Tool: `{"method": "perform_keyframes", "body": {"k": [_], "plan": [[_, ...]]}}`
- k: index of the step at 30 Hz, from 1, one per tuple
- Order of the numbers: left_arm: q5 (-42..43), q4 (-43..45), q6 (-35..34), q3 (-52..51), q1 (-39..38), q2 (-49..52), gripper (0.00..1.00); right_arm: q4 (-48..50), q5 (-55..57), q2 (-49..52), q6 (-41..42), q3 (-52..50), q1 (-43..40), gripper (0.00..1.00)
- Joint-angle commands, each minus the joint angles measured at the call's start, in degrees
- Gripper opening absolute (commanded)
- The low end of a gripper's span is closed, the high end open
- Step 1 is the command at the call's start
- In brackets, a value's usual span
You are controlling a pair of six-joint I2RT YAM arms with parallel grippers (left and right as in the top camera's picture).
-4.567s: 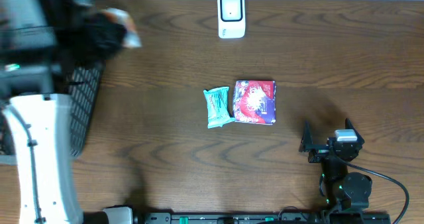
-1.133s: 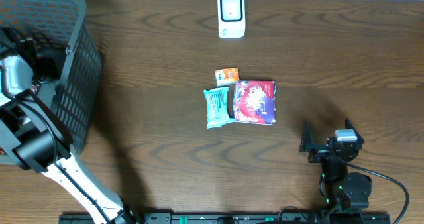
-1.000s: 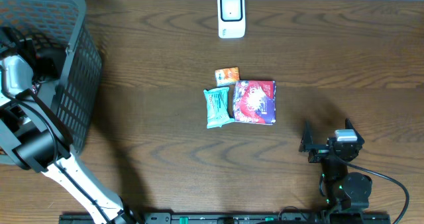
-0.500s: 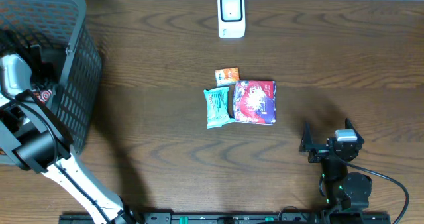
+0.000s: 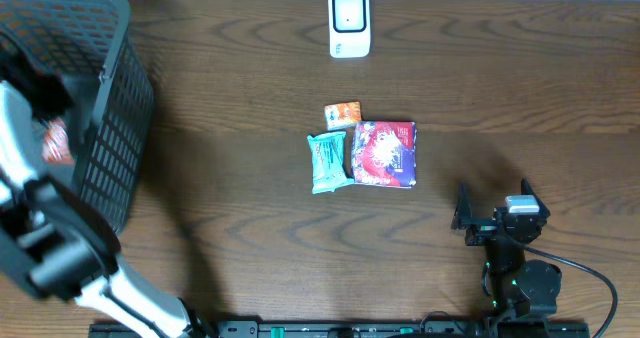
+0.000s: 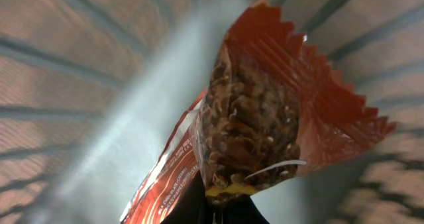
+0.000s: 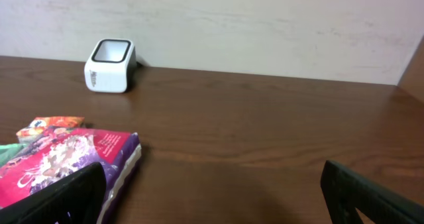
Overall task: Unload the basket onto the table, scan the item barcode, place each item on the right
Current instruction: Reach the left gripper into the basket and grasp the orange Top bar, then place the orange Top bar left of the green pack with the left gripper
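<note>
The left arm (image 5: pixel 25 193), blurred, reaches into a dark mesh basket (image 5: pixel 120 128) at the table's (image 5: pixel 520 88) far left corner, a red packet (image 5: pixel 55 143) against it. An orange packet (image 5: pixel 343 115), teal packet (image 5: pixel 328 162) and purple-red packet (image 5: pixel 384 153) cluster mid-table. A white scanner (image 5: pixel 349 23) stands at the far edge. The right gripper (image 5: pixel 493 210) sits near the near edge, jaws spread.

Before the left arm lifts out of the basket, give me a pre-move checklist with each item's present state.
1. Left gripper shut on the red snack packet: ok, the jaws pinch its lower edge in the wrist view.
2. Barcode side of the packet known: cannot tell, no barcode shows.
3. Clearance from the basket walls: cannot tell, the arm is blurred in the overhead view.
4. Scanner unobstructed: ok, it stands alone at the far edge of the table.
5. Right gripper out of the way: ok, open and low at the near edge, away from the scanner.
</note>
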Motion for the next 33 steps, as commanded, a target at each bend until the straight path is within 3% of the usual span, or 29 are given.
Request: {"method": "perform_keyframes", "body": {"k": [1, 11, 17, 21, 28, 33], "plan": [[3.5, 1.9, -5.2, 1.0, -0.3, -10.8, 0.07, -0.2, -0.1, -0.2, -0.7, -0.1, -0.4, 0.99], [3.7, 4.0, -10.2, 1.0, -1.2, -21.3, 0.08, -0.2, -0.1, -0.2, -0.7, -0.1, -0.4, 0.99], [18.3, 10.0, -22.2, 1.0, -4.2, -24.4, 0.07, -0.2, -0.1, -0.2, -0.7, -0.1, -0.4, 0.99], [21.2, 11.7, -33.0, 1.0, -9.6, -26.2, 0.07, -0.2, -0.1, -0.2, -0.7, -0.1, -0.4, 0.99], [21.8, 4.1, -33.2, 1.0, -25.7, -27.0, 0.07, -0.2, -0.1, -0.2, -0.7, -0.1, -0.4, 0.99], [16.3, -6.0, -33.2, 0.9, -36.7, -24.7, 0.07, -0.2, -0.1, -0.2, -0.7, -0.1, -0.4, 0.99]]}}
